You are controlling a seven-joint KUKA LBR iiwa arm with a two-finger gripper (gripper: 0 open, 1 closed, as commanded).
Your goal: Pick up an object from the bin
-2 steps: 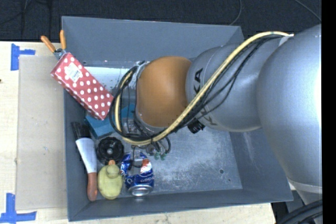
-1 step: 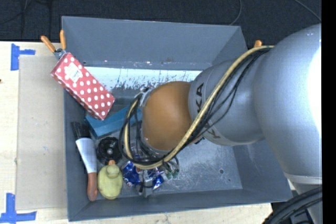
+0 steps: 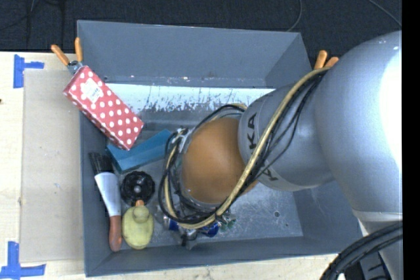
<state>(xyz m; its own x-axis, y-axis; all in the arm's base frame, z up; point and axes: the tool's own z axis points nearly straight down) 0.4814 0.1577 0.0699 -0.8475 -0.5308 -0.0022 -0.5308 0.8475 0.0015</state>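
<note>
Camera view from above: my gripper [image 3: 194, 233] sits low in the bin [image 3: 197, 56], just right of the yellow duck-shaped toy [image 3: 138, 227]. Whether it is clenched or released I cannot tell. A small blue thing [image 3: 211, 229] peeks out beneath it, further right of the toy. Just above the toy lies a black round piece [image 3: 137, 185], and touching the toy's left side is a brush [image 3: 108, 201].

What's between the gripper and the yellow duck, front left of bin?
Nothing visible: bare floor separates the gripper from the yellow duck. A black round knob lies just behind the duck, a brush on its far side.
</note>
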